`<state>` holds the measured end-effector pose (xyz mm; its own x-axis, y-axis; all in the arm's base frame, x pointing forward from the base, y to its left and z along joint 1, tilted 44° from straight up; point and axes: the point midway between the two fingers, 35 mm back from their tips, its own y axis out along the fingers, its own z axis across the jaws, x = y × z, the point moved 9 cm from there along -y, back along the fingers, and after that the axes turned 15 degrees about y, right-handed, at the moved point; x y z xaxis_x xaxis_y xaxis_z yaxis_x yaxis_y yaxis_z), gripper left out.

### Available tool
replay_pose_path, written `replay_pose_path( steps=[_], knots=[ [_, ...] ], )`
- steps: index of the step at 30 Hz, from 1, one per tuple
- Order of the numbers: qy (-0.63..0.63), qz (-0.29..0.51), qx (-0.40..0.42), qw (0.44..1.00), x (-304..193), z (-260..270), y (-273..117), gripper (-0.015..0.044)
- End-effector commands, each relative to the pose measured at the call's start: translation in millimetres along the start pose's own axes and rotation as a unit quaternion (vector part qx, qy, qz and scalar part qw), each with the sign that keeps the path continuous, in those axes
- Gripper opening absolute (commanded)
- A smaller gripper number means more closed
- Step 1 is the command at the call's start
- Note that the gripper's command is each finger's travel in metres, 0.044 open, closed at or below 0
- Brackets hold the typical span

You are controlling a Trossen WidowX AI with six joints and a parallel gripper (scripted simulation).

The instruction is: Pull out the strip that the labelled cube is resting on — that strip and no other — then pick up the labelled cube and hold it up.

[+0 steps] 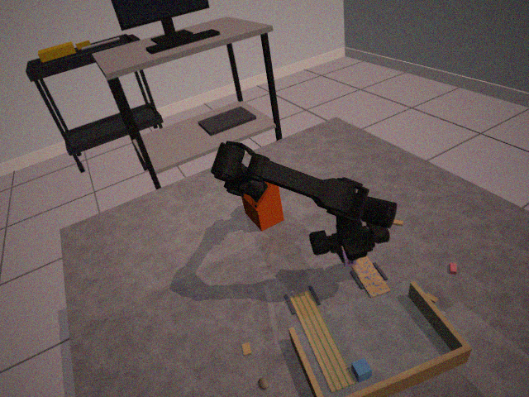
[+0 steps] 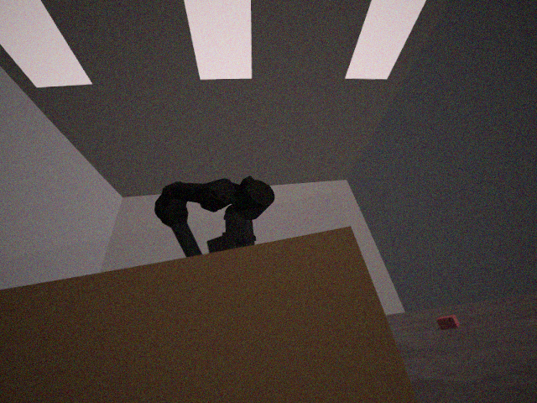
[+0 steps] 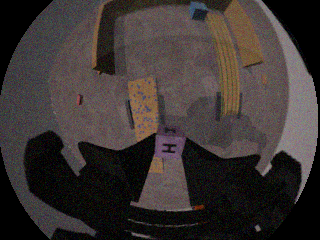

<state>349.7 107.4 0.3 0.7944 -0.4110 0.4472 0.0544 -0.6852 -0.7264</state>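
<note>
Wrist view shows the black gripper point(image 3: 170, 160), jaws closed on the lilac labelled cube point(image 3: 170, 144), above the speckled tan strip point(image 3: 143, 108). Strip out, cube lifted; only holding remains.

In the exterior view, a brown wall point(image 2: 195, 329) hid the gripper; at 5 o'clock the table point(image 2: 468, 347) was cut off.

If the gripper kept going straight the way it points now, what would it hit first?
The gripper, shut on the purple cube marked H, points down at the grey table top. The cube would probably meet the near end of the speckled tan strip just below it first, though depth is unclear.
</note>
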Motion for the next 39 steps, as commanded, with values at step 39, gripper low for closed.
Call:
replay_pose_path(
  steps=[39],
  knots=[
    [-0.001,0.003,0.000,1.000,-38,-43,-35,0.0000]
  ],
)
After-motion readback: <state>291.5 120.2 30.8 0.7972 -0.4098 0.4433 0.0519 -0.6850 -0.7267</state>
